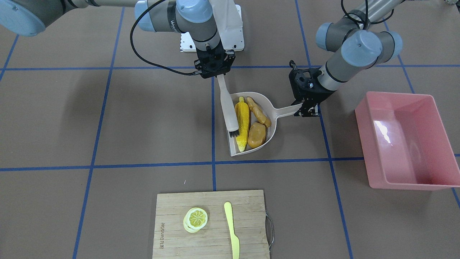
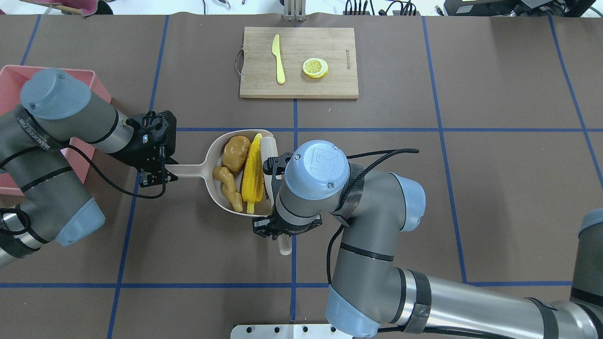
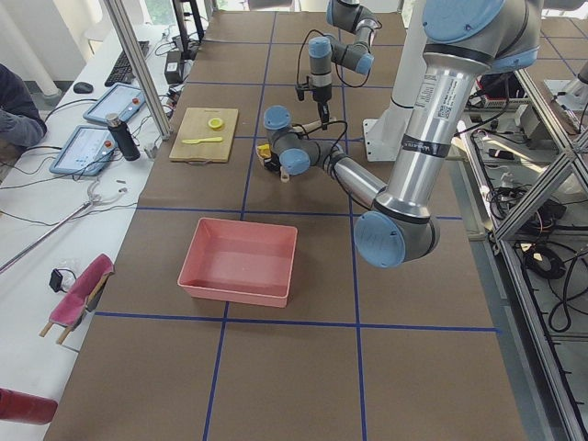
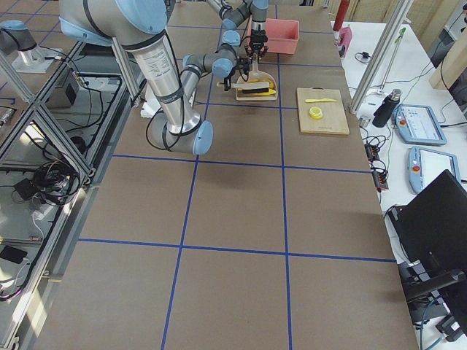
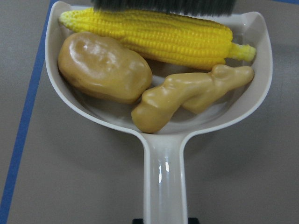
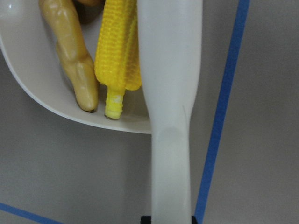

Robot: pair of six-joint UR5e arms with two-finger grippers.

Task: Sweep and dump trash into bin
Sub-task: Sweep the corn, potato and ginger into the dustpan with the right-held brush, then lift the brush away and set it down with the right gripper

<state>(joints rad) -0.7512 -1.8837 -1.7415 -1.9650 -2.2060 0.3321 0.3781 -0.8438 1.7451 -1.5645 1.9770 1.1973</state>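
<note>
The beige dustpan (image 1: 274, 124) rests on the table and holds all the trash: a yellow corn cob (image 1: 242, 122), a tan-brown potato lump (image 1: 256, 135) and a knobbly ginger piece (image 1: 258, 111). My left gripper (image 1: 308, 109) is shut on the dustpan's handle (image 2: 188, 169). My right gripper (image 1: 216, 73) is shut on the handle of a white brush (image 1: 227, 108), whose dark bristles lie against the corn at the pan's mouth. The left wrist view shows corn (image 5: 154, 37), potato (image 5: 103, 67) and ginger (image 5: 187, 95) inside the pan. The pink bin (image 1: 373, 154) stands empty beyond my left gripper.
A wooden cutting board (image 1: 172, 216) lies at the table's far side from me, with a lemon slice (image 1: 196, 218) and a pale yellow knife (image 1: 231, 230) on it. Blue tape lines cross the brown table. My left arm hangs beside the bin (image 2: 7, 89).
</note>
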